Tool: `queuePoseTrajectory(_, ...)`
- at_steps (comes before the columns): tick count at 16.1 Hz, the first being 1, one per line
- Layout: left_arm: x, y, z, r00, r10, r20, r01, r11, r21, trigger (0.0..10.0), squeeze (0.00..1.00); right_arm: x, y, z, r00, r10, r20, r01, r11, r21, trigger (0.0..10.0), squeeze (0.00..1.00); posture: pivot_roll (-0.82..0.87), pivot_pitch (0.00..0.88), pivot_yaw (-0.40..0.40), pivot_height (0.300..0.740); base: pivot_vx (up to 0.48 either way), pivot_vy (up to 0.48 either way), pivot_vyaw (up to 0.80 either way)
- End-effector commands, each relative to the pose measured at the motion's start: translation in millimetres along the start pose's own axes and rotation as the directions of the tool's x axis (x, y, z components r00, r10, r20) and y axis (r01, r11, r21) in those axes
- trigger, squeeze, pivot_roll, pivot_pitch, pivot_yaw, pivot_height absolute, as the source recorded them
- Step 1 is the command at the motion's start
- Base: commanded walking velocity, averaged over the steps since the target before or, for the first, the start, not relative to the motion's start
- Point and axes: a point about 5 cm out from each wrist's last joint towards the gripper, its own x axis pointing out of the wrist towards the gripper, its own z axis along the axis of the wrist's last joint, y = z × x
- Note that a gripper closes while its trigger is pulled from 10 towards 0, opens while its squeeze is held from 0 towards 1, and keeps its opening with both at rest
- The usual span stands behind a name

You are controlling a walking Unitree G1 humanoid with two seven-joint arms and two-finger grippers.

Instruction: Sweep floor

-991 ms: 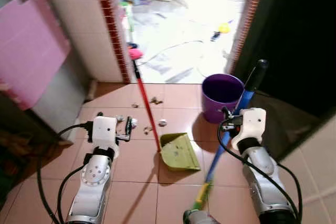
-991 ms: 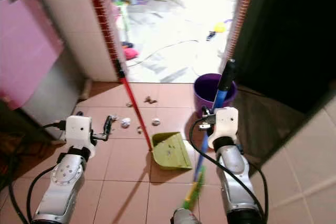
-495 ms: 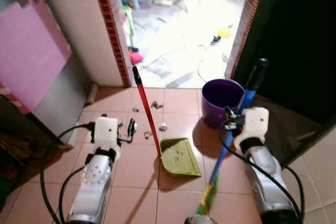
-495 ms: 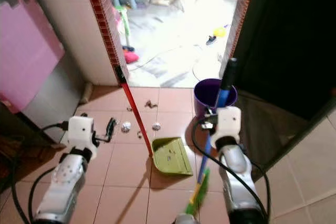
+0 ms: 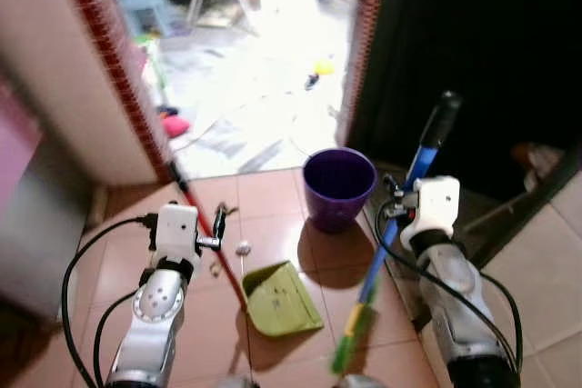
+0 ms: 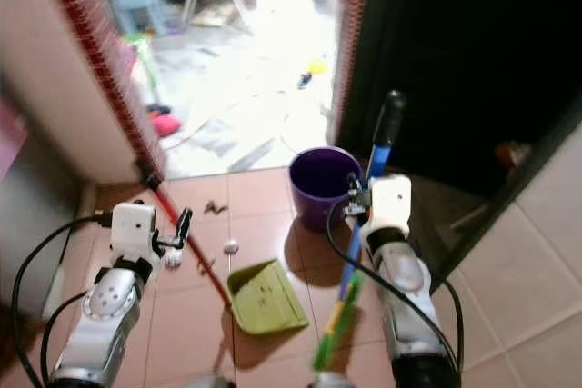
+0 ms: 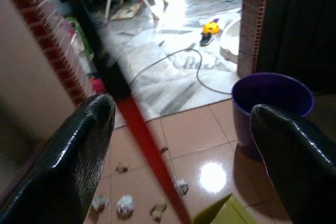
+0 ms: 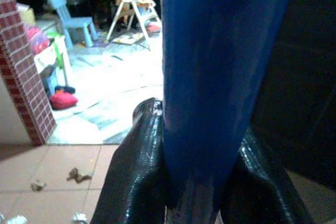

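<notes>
A broom stands upright on my right, with a blue handle (image 5: pixel 414 174), a black cap and green bristles (image 5: pixel 347 344) on the tiles. My right gripper (image 5: pixel 393 207) is shut on that handle; in the right wrist view both fingers (image 8: pixel 140 171) press against the blue shaft. A green dustpan (image 5: pixel 278 300) lies on the floor, and its red handle (image 5: pixel 207 235) leans up to the left. My left gripper (image 5: pixel 218 224) is open at the red handle (image 7: pixel 149 156), which stands beyond its two fingers (image 7: pixel 79 150). Crumpled scraps (image 6: pixel 230 245) lie on the tiles near the dustpan.
A purple bucket (image 5: pixel 338 188) stands just beyond the dustpan by the doorway. A red brick pillar (image 5: pixel 114 52) borders the opening on the left and a dark door (image 5: pixel 473 34) on the right. Beyond lies a bright room with a cable (image 7: pixel 197 66) and toys.
The camera has swung right, so the bucket, dustpan and doorway sit further left in the picture. The red handle now lies closer to my left gripper. The right gripper still holds the broom.
</notes>
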Motion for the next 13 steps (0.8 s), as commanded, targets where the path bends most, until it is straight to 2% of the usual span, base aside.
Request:
queuePoseTrajectory(1,0.4,-4.0,2.1,1.0,0.0,0.006,0.0,1.0,-0.001,10.0,0.0,3.1,-1.5,9.0,0.999,-0.001,0.038,0.001,1.0,-0.005,10.0,0.0,-0.15,0.0,0.073,0.74,0.0,0.0,0.0)
queuePoseTrajectory(5,-3.8,2.6,-3.7,0.997,0.078,-0.021,-0.077,0.997,0.027,10.0,0.0,4.1,1.5,8.1,0.999,0.036,0.034,-0.036,0.999,-0.017,10.0,0.0,-0.14,0.0,0.069,0.74,0.0,0.0,0.0)
queuePoseTrajectory(6,-4.8,3.8,-5.1,0.995,0.095,-0.025,-0.095,0.995,0.022,10.0,0.0,4.3,4.3,9.5,0.997,0.065,0.041,-0.064,0.997,-0.038,10.0,0.0,-0.14,0.0,0.069,0.74,0.0,0.0,0.77)
queuePoseTrajectory(10,-2.6,4.4,-5.7,0.994,0.104,-0.038,-0.103,0.994,0.03,10.0,0.0,5.4,5.4,9.7,0.997,0.066,0.044,-0.065,0.998,-0.024,10.0,0.0,-0.15,0.0,0.071,0.74,0.0,0.0,0.76)
queuePoseTrajectory(13,2.8,8.4,-2.6,0.994,0.102,-0.036,-0.101,0.994,0.034,10.0,0.0,5.7,5.0,10.4,0.997,0.063,0.046,-0.062,0.998,-0.017,10.0,0.0,-0.15,0.0,0.072,0.74,0.0,0.0,0.0)
